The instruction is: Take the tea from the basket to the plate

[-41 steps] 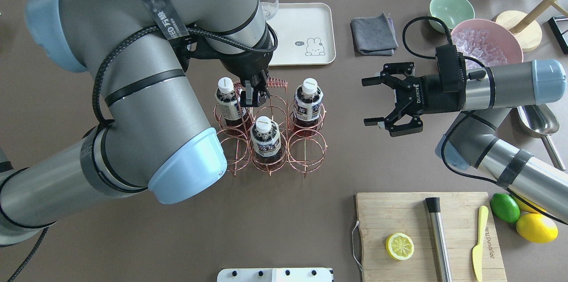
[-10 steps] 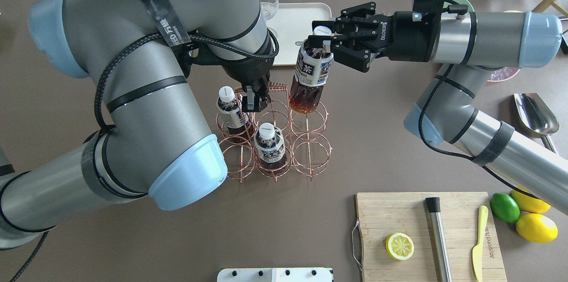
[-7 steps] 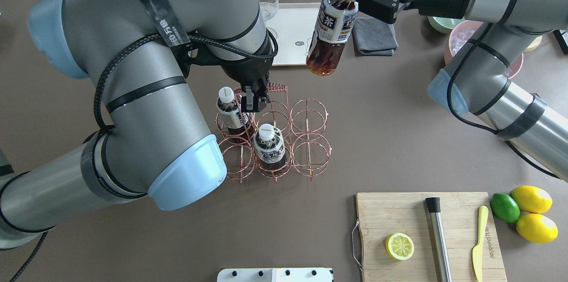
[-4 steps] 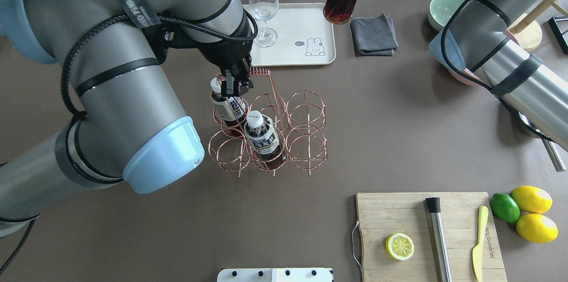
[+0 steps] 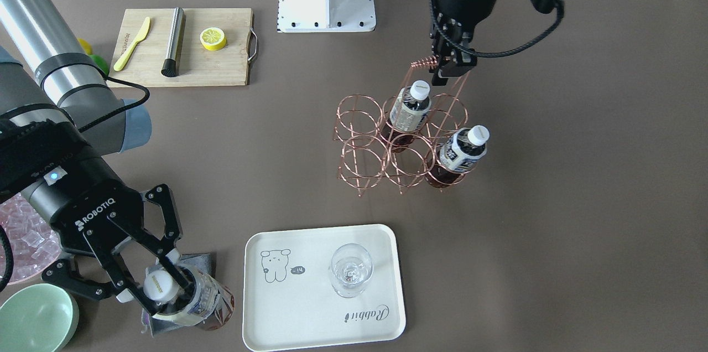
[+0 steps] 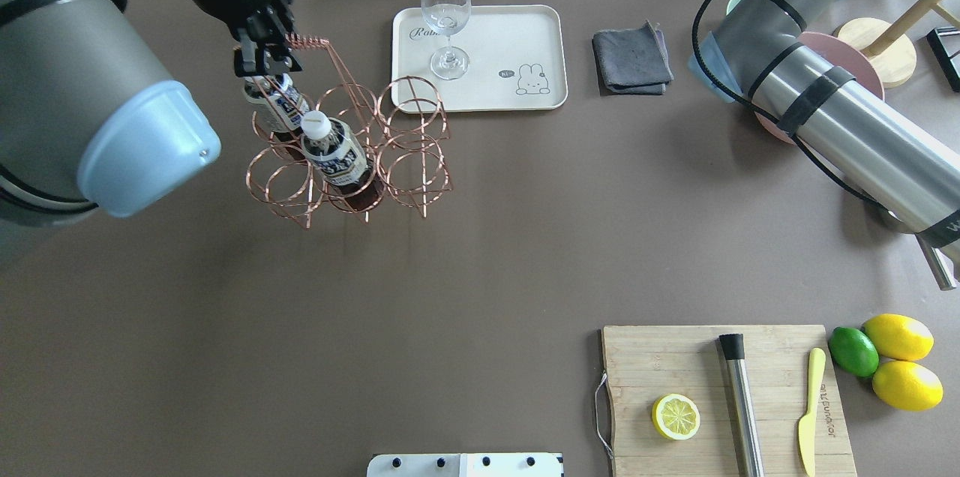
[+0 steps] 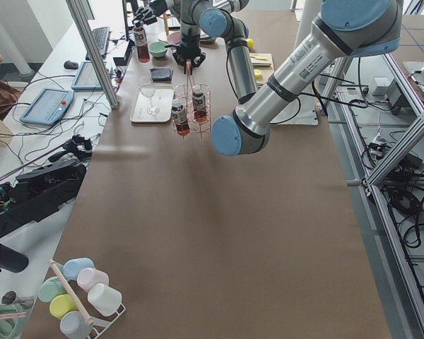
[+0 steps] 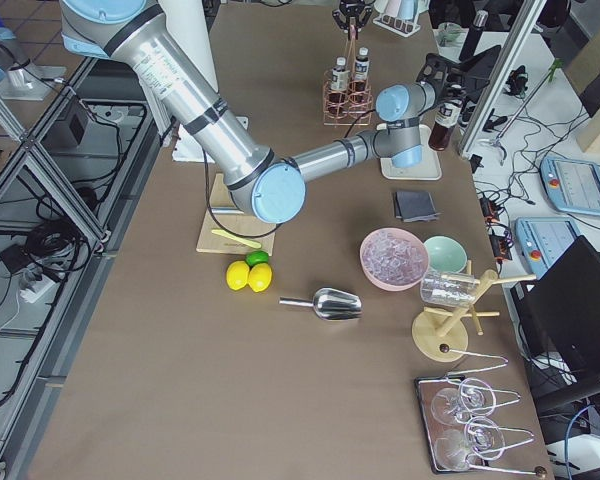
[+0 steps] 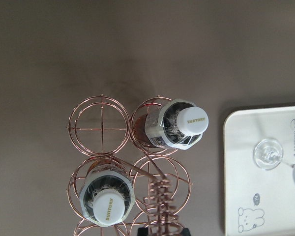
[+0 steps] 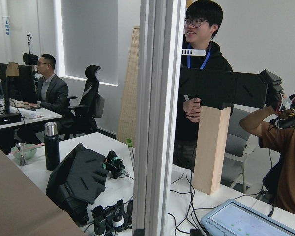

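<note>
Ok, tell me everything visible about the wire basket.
The basket is copper-pink wire: six round rings in two rows of three, under a tall looped handle with a coiled grip. The left gripper is shut on that coil. Two white-capped tea bottles stand in diagonal rings; four are empty. It is near the plate.

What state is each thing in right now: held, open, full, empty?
right gripper: shut on the tea.
tea: capped, held aloft, off the plate.
left gripper: shut on the basket, at its handle.
basket: two capped bottles in it, four rings empty.
plate: bears only the glass.
glass: upright, empty.
</note>
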Robot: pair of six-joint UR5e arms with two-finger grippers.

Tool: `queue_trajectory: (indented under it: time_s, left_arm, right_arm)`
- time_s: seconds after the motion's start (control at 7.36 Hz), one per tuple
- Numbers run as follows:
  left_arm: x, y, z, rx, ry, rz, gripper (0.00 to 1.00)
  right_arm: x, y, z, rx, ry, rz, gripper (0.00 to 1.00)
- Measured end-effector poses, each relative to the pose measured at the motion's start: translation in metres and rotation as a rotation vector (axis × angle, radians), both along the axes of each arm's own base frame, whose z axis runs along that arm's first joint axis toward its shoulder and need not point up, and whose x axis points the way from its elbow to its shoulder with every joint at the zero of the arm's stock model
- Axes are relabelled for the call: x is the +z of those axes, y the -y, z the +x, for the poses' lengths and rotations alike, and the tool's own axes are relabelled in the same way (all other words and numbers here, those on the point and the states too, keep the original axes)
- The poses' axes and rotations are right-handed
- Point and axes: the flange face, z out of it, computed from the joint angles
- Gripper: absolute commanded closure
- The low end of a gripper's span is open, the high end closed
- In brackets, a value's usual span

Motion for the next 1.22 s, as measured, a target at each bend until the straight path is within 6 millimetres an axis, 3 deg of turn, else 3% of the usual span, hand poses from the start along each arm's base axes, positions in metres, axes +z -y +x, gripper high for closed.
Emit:
queue_trajectory:
  time_s: [0.27,0.54,0.82,0.95,1.22]
  left_arm:
    - [0.055,0.044,-0.072,-0.066,0.064,-0.024,1.0]
    - [0.118,0.093,-0.142,-0.085,0.149,-0.044,1.0]
    - [0.181,0.153,-0.198,-0.113,0.192,-0.059,1.0]
    - [0.22,0.185,-0.223,-0.109,0.201,-0.067,1.0]
    - [0.281,0.222,-0.251,-0.052,0.208,-0.033,1.0]
  right_arm:
    - [0.01,0.008,-0.034,0.061,0.002,-0.048,1.0]
    - [0.017,-0.008,-0.083,0.084,0.012,-0.073,1.0]
    - [0.03,-0.026,-0.123,0.057,0.011,-0.084,1.0]
    - [0.038,-0.038,-0.143,0.048,0.017,-0.085,1.0]
    - [0.053,-0.052,-0.166,0.054,0.022,-0.091,1.0]
